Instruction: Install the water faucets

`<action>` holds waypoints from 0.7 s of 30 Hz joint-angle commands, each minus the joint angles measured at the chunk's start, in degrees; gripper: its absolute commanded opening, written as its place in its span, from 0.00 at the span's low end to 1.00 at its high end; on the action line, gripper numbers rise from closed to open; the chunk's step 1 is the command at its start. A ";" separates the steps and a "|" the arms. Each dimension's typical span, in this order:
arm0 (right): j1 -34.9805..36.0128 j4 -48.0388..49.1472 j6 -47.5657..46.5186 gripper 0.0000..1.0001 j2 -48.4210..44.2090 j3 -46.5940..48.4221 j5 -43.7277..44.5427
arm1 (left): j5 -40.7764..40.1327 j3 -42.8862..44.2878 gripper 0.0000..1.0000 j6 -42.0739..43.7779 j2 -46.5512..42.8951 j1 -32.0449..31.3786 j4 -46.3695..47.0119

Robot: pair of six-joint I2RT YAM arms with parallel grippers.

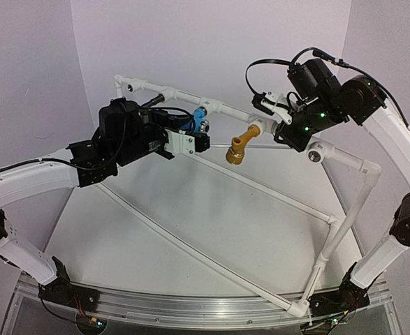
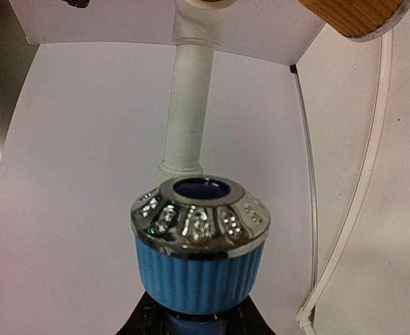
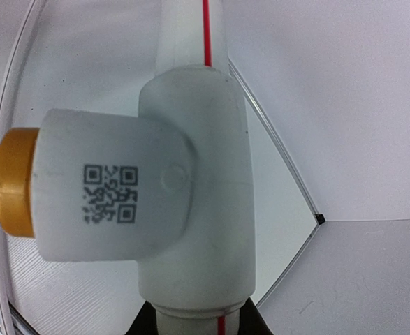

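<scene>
The bright blue faucet (image 1: 200,116) with a chrome-rimmed end (image 2: 199,230) is clamped in my left gripper (image 1: 200,138), whose black fingers (image 2: 145,322) are shut on its ribbed blue body, close to the white pipe (image 2: 188,105) of the frame. The mustard-yellow faucet (image 1: 239,146) sticks out of a white tee fitting (image 3: 191,209) on the top rail; its base (image 3: 9,181) meets the tee's side socket. My right gripper (image 1: 284,130) is shut on the pipe just below that tee (image 3: 191,324). The black faucet (image 1: 153,102) sits on the rail farther left.
The white pipe frame (image 1: 344,227) runs along the back, down the right side and diagonally across the white table. An open elbow socket (image 1: 316,151) faces forward at the right. An aluminium rail (image 1: 191,307) carries both arm bases at the near edge.
</scene>
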 commanded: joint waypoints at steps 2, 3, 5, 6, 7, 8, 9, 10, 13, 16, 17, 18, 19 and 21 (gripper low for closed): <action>0.96 4.34 5.08 0.00 0.03 -1.39 -3.14 | 3.50 -0.63 0.16 1.68 2.33 -0.48 -14.72; 0.91 4.35 5.08 0.00 -0.06 -1.46 -3.05 | 3.37 -0.67 0.20 1.36 2.27 -0.47 -14.38; 0.98 4.44 5.08 0.00 -0.11 -1.63 -2.85 | 2.93 -0.53 0.27 0.85 2.12 -0.47 -14.00; 1.00 4.50 5.08 0.00 -0.12 -1.72 -2.81 | 2.61 -0.44 0.30 0.59 2.06 -0.47 -13.82; 0.96 4.54 5.08 0.00 -0.17 -1.73 -2.76 | 2.28 -0.34 0.34 0.12 1.92 -0.47 -13.63; 0.95 4.59 5.08 0.00 -0.18 -1.74 -2.70 | 1.84 -0.24 0.36 -0.21 1.83 -0.47 -13.45; 0.94 4.62 5.10 0.00 -0.16 -1.71 -2.62 | 1.38 -0.12 0.37 -0.42 1.77 -0.47 -13.23; 0.95 4.61 5.14 0.00 -0.09 -1.64 -2.56 | 1.04 0.01 0.40 -0.63 1.68 -0.47 -12.94; 0.96 4.65 5.14 0.00 0.09 -1.43 -2.30 | 0.39 0.27 0.42 -0.89 1.53 -0.38 -12.39; 0.92 4.64 5.09 0.00 0.26 -1.32 -2.35 | -0.28 0.46 0.45 -1.06 1.38 -0.38 -11.39; 0.96 4.68 5.14 0.00 0.32 -1.25 -2.28 | -0.50 0.54 0.47 -1.04 1.32 -0.38 -11.28; 0.96 4.68 5.10 0.00 0.36 -1.19 -2.24 | -0.70 0.55 0.49 -1.07 1.26 -0.38 -11.19; 0.99 4.67 5.09 0.00 0.40 -1.15 -2.22 | -0.87 0.50 0.50 -1.20 1.15 -0.38 -10.94; 0.92 4.66 5.11 0.00 0.42 -1.13 -2.18 | -1.12 0.38 0.54 -1.65 0.83 -0.36 -10.12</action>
